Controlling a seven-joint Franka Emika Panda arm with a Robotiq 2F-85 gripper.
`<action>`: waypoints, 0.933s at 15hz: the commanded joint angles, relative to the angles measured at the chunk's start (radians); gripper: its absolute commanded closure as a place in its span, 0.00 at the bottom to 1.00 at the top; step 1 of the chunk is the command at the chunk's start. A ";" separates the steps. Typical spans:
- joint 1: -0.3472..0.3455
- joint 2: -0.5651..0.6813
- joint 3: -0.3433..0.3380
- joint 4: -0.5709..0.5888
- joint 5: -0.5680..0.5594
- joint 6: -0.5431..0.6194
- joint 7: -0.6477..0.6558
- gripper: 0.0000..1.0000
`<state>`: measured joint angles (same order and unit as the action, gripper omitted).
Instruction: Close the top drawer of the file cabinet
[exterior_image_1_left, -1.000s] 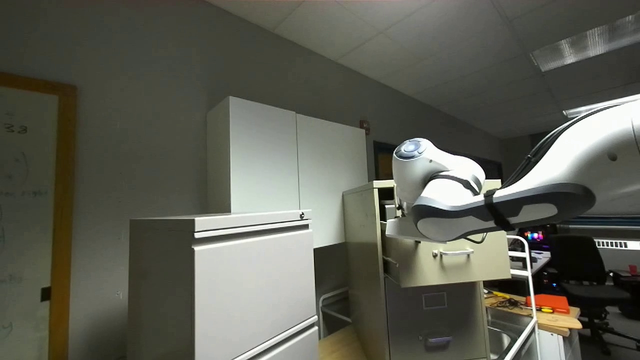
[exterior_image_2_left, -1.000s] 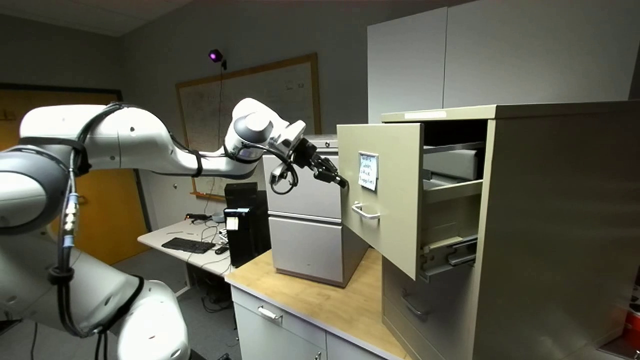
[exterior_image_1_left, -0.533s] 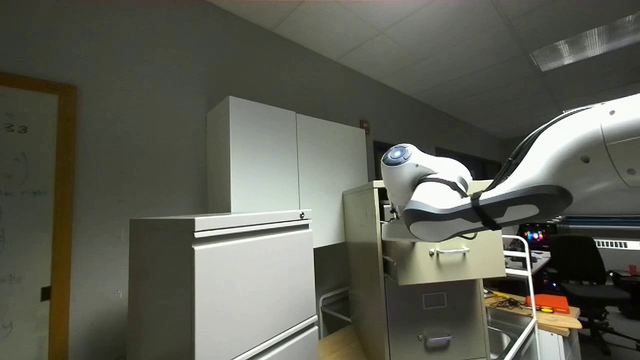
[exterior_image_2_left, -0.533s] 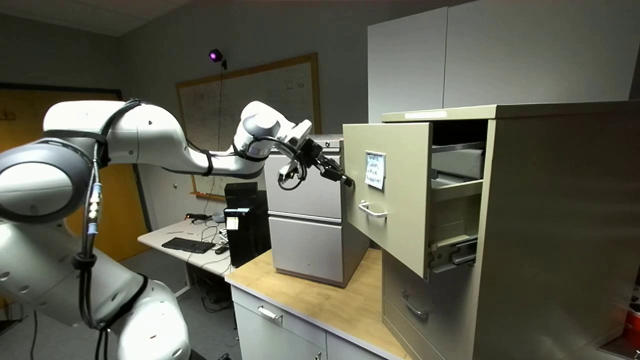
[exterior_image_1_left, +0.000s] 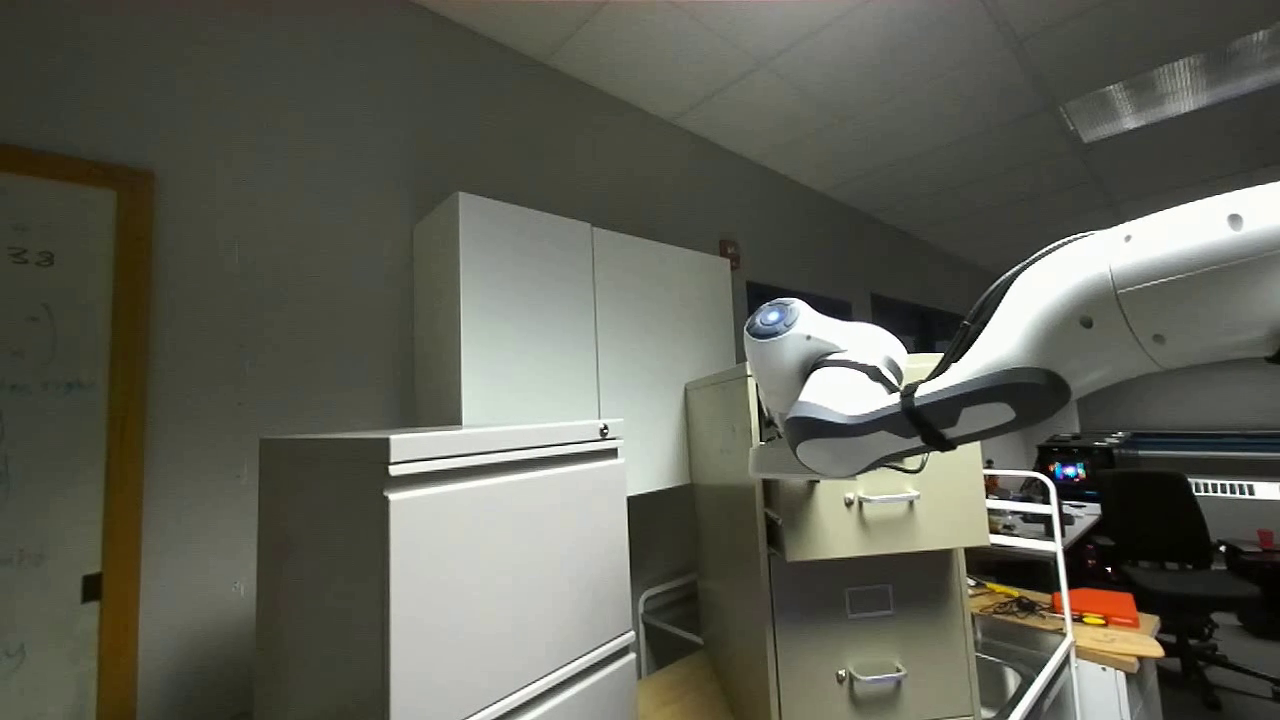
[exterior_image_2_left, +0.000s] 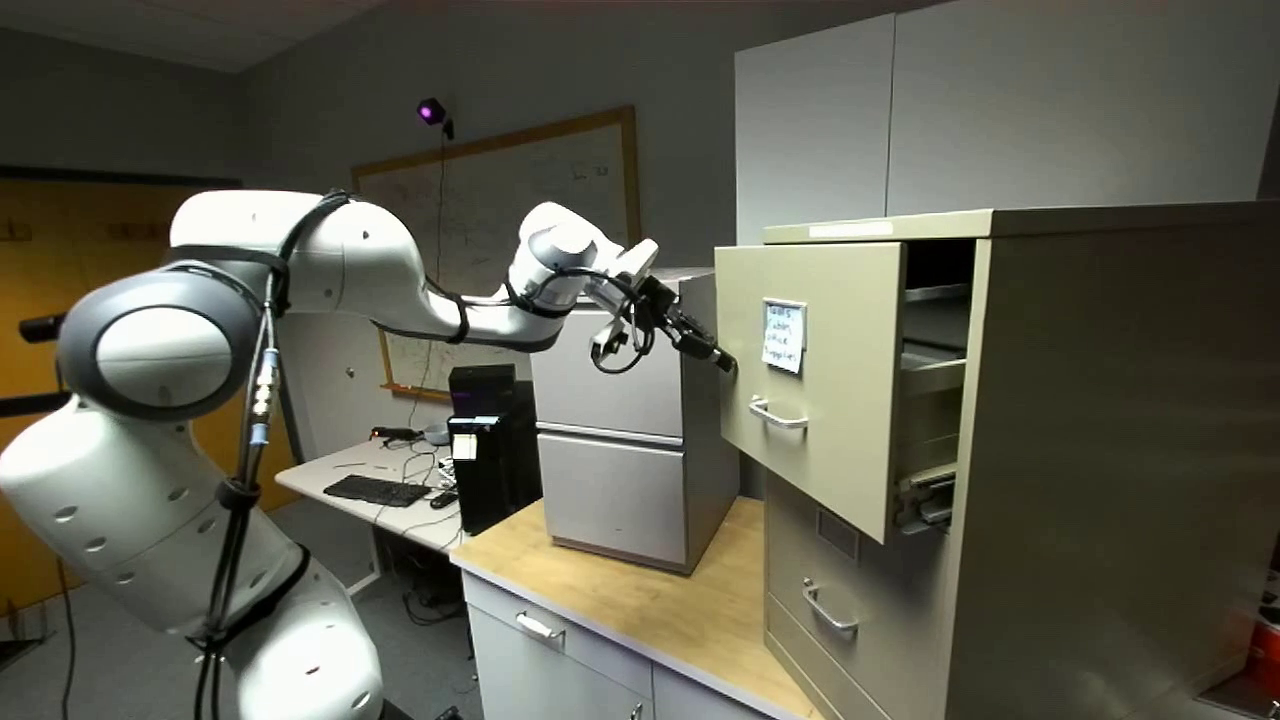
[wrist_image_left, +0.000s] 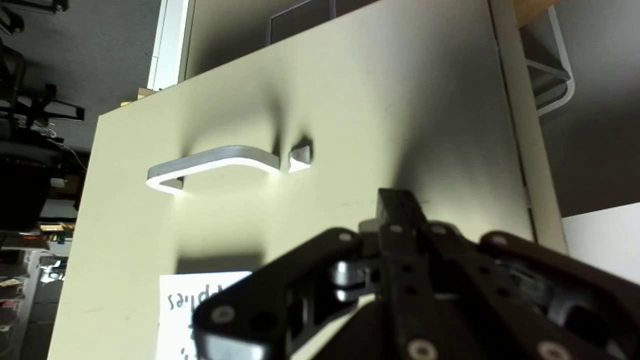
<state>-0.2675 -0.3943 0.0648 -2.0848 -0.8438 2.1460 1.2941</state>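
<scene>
The beige-tan file cabinet also shows in an exterior view. Its top drawer is partly pulled out, with the inside showing behind the front. The drawer front also shows in an exterior view and fills much of the wrist view. Its handle and paper label are beside the gripper. My gripper is shut and holds nothing. Its fingertips are against or very near the drawer front, close to one side edge. In an exterior view the arm hides the gripper.
A pale grey-white lateral cabinet stands beside the file cabinet on a wooden counter. A white two-door cupboard hangs behind. A white metal frame stands near the file cabinet. The lower drawer is flush.
The arm and gripper have moved toward the file cabinet, and the top drawer has slid inward with them. Less of its inside shows now. The gripper has stayed at the drawer front.
</scene>
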 joint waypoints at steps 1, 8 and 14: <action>0.029 0.170 -0.047 0.150 -0.033 0.067 0.009 1.00; 0.053 0.286 -0.101 0.270 -0.014 0.050 -0.013 1.00; 0.070 0.384 -0.147 0.392 0.033 0.008 -0.050 1.00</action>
<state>-0.1974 -0.1851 -0.0290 -1.8562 -0.8322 2.0809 1.2866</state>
